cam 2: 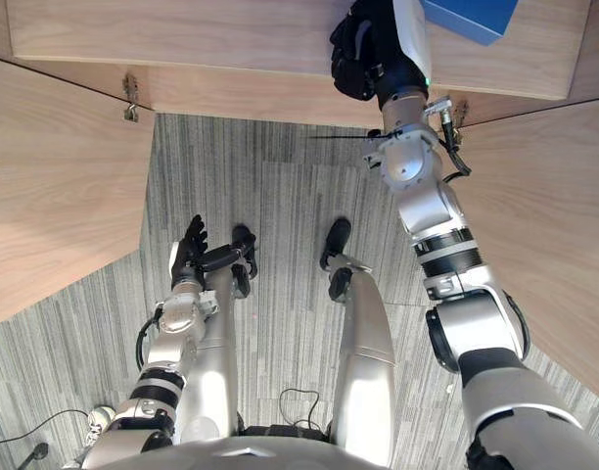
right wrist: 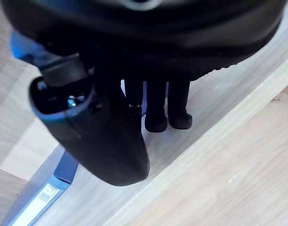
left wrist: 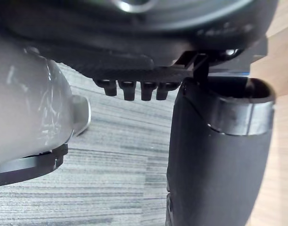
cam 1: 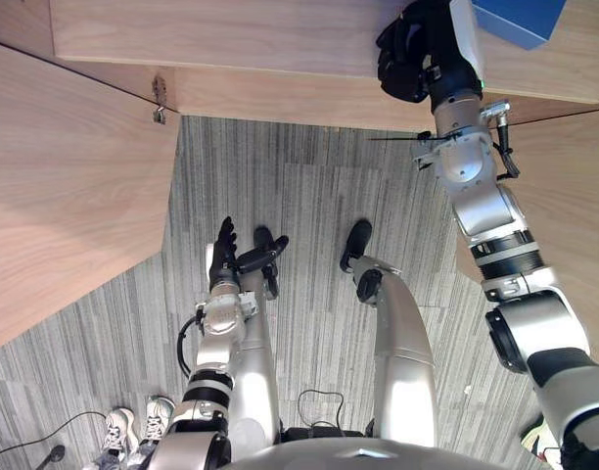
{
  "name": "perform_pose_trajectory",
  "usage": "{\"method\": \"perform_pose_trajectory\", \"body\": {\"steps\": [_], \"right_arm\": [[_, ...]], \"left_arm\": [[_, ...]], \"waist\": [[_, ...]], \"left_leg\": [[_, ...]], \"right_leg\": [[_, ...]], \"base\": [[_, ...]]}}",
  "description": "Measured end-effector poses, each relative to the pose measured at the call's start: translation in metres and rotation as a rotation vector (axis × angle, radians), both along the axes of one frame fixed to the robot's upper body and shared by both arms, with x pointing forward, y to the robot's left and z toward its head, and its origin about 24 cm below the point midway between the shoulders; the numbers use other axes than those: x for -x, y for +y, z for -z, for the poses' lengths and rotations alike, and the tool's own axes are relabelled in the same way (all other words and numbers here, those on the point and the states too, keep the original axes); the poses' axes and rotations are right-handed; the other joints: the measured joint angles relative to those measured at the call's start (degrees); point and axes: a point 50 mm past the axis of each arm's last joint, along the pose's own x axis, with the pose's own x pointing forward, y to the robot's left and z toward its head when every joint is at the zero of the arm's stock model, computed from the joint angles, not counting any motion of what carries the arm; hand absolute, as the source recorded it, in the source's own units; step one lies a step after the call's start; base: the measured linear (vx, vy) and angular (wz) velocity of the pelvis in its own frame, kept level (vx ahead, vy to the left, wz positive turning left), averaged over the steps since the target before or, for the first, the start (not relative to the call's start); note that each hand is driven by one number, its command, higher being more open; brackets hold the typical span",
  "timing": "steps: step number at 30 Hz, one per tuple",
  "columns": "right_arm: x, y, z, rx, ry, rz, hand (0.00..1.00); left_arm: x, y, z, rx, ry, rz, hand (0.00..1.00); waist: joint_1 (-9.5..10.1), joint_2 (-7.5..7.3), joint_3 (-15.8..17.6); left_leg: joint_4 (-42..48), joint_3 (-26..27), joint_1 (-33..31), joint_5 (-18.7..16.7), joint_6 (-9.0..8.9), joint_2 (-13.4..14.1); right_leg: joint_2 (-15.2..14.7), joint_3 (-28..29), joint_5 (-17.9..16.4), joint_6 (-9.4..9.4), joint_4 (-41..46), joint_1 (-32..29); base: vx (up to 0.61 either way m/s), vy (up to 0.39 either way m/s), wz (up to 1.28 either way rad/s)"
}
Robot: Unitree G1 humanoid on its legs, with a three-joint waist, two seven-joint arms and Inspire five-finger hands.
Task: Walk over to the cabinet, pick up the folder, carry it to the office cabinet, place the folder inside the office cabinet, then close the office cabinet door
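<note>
Fingers of the right hand [cam 1: 409, 54] reach onto the wooden shelf [cam 1: 231, 39]. In the right wrist view their tips sit close to the wood with the thumb set apart. Whether they pinch the blue folder [cam 1: 520, 20] or only rest beside it, I cannot tell. The folder lies on that shelf, touching or just beside the thumb side of the hand, and its far end runs out of frame. The left hand [cam 1: 224, 259] hangs low by the robot's side over the carpet [cam 1: 309, 186], its fingers straight and loose, holding nothing.

As a judgement, the walking looks done and the folder is at a cabinet shelf. This is either the pick-up or the setting-down (the frames alone do not settle which). Either way, the left door [cam 1: 65, 196] and the right door [cam 1: 574, 196] both stand wide open, so the closing is not yet done.

The eye views give the layout: shelf, both doors, a hinge [cam 1: 160, 98], both arms, and a person's shoes [cam 1: 133, 426] at the lower edge. The right wrist view shows the folder's blue edge lying flat against the wood next to the thumb, and the eye views show the folder beside the hand. The left wrist view confirms that nothing lies between the left fingers.
</note>
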Motion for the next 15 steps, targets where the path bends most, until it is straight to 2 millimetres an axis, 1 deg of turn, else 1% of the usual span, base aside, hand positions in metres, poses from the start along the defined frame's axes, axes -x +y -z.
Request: {"method": "perform_pose_trajectory", "body": {"steps": [4, 7, 9, 11, 15], "right_arm": [[-0.004, -0.009, -0.011, -0.024, -0.007, 0.041, 0.00], [-0.008, -0.015, -0.023, -0.024, -0.013, 0.082, 0.00], [-0.012, -0.018, -0.037, -0.049, -0.026, 0.113, 0.00], [-0.015, -0.024, -0.043, -0.078, -0.022, 0.142, 0.00], [-0.018, -0.025, -0.045, -0.116, -0.006, 0.144, 0.00]], "left_arm": [[-0.001, 0.000, 0.000, -0.002, 0.000, -0.002, 1.00], [-0.003, 0.001, -0.001, -0.002, 0.001, -0.011, 1.00], [-0.007, 0.001, -0.002, 0.005, 0.004, -0.025, 1.00], [-0.008, 0.001, -0.002, 0.007, 0.004, -0.025, 1.00], [-0.010, 0.001, -0.002, 0.032, 0.008, -0.046, 1.00]], "waist": [[-0.03, 0.00, 0.0], [-0.12, 0.00, 0.0], [-0.33, 0.01, 0.0], [-0.26, 0.01, 0.0], [-0.52, 0.01, 0.0]], "left_leg": [[-0.2, -0.1, -0.2, 0.1, 0.00, -0.1], [-0.2, -0.1, -0.5, 0.1, -0.02, -0.1], [-0.2, -0.1, -1.0, 0.3, -0.05, -0.1], [-0.2, -0.1, -1.1, 0.3, -0.06, -0.1], [-0.1, -0.1, -1.1, 0.6, 0.02, -0.1]], "right_leg": [[-0.1, -0.1, 0.0, 0.00, -0.1, -0.2], [-0.1, -0.1, 0.0, 0.00, -0.1, -0.5], [-0.1, -0.1, 0.1, 0.02, -0.1, -0.9], [-0.1, -0.1, 0.1, 0.01, -0.1, -1.1], [-0.1, -0.1, 0.4, -0.02, -0.2, -1.0]], "base": [[0.02, 0.041, 0.02], [0.02, 0.036, 0.00], [0.02, 0.032, 0.00], [0.00, 0.000, 0.00], [0.00, 0.000, 0.00]]}}
